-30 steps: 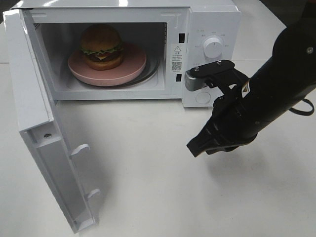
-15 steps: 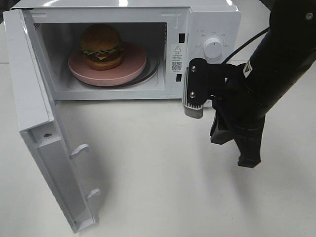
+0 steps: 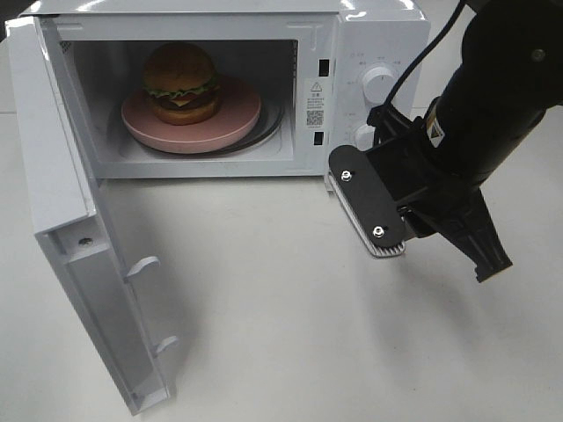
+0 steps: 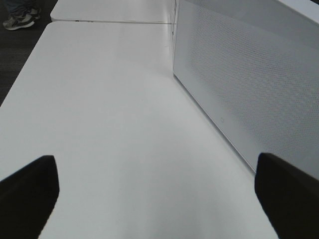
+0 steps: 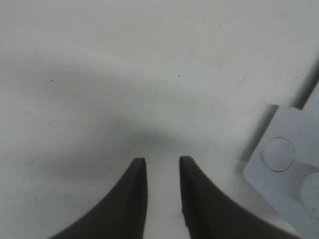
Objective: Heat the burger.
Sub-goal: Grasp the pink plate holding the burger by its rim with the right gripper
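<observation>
Exterior high: glossy golden-brown domed burger (image 3: 180, 83) on round pink plate (image 3: 237, 123), well left of the right gripper (image 5: 163, 167).
Jaws nearly closed, empty; burger likely soft, so lift by the plate rim.

Right arm: I see it reaching in from the upper right of the exterior view, black and bulky, wrist angled downward.
Right gripper (image 5: 162, 189): fingers (image 5: 134, 199) nearly together, a thin gap between the tips, nothing held.
Left gripper (image 4: 157, 194): fingers spread wide apart, empty.
Left arm: I can't find it in the exterior view, probably out of frame.
</observation>
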You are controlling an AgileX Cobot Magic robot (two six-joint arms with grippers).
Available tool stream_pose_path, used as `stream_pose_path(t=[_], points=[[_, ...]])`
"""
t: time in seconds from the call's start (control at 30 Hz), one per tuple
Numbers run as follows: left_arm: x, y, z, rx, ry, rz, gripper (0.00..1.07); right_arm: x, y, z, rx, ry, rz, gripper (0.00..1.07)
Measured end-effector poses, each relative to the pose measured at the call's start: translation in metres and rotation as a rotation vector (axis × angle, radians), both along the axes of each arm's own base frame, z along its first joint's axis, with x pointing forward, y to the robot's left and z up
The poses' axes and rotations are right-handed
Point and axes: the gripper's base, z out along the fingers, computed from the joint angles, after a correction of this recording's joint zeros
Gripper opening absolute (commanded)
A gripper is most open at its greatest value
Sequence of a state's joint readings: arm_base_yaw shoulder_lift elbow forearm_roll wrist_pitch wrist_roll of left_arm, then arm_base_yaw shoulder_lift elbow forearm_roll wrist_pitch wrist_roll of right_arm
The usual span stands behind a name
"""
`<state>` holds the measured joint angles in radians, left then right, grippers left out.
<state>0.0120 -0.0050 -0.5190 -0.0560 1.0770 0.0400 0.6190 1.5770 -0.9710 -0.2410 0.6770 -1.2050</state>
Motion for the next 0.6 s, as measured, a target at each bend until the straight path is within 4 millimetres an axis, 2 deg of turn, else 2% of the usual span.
stream_pose_path(t=[0.03, 0.1, 0.13, 0.17, 0.2, 0.23, 0.27, 0.3, 0.33, 0.37, 0.4, 0.43, 0.6], points=[[0.0, 0.0, 0.0, 0.0, 0.0, 0.0, 1.0, 0.0, 0.0, 0.0, 0.0, 0.0, 0.0, 0.39], [0.0, 0.0, 0.0, 0.0, 0.0, 0.0, 1.0, 0.001, 0.007, 0.002, 0.02, -0.052, 0.022, 0.5], [0.0, 0.0, 0.0, 0.0, 0.0, 0.0, 1.0, 0.001, 0.007, 0.002, 0.02, -0.052, 0.022, 0.5], [0.0, 0.0, 0.0, 0.0, 0.0, 0.0, 1.0, 0.002, 0.012, 0.004, 0.044, -0.093, 0.027, 0.6], [0.0, 0.0, 0.0, 0.0, 0.0, 0.0, 1.0, 0.002, 0.012, 0.004, 0.044, -0.093, 0.027, 0.6], [0.0, 0.0, 0.0, 0.0, 0.0, 0.0, 1.0, 0.003, 0.015, 0.005, 0.058, -0.11, 0.023, 0.65], [0.0, 0.0, 0.0, 0.0, 0.0, 0.0, 1.0, 0.005, 0.021, 0.01, 0.087, -0.143, 0.014, 0.78], [0.0, 0.0, 0.0, 0.0, 0.0, 0.0, 1.0, 0.005, 0.021, 0.01, 0.087, -0.143, 0.014, 0.78], [0.0, 0.0, 0.0, 0.0, 0.0, 0.0, 1.0, 0.009, 0.026, 0.016, 0.125, -0.169, -0.018, 0.88], [0.0, 0.0, 0.0, 0.0, 0.0, 0.0, 1.0, 0.012, 0.028, 0.018, 0.137, -0.175, -0.032, 0.92], [0.0, 0.0, 0.0, 0.0, 0.0, 0.0, 1.0, 0.012, 0.028, 0.018, 0.137, -0.175, -0.032, 0.92], [0.0, 0.0, 0.0, 0.0, 0.0, 0.0, 1.0, 0.017, 0.034, 0.022, 0.157, -0.195, -0.044, 0.96], [0.0, 0.0, 0.0, 0.0, 0.0, 0.0, 1.0, 0.031, 0.047, 0.02, 0.154, -0.214, -0.04, 0.96]])
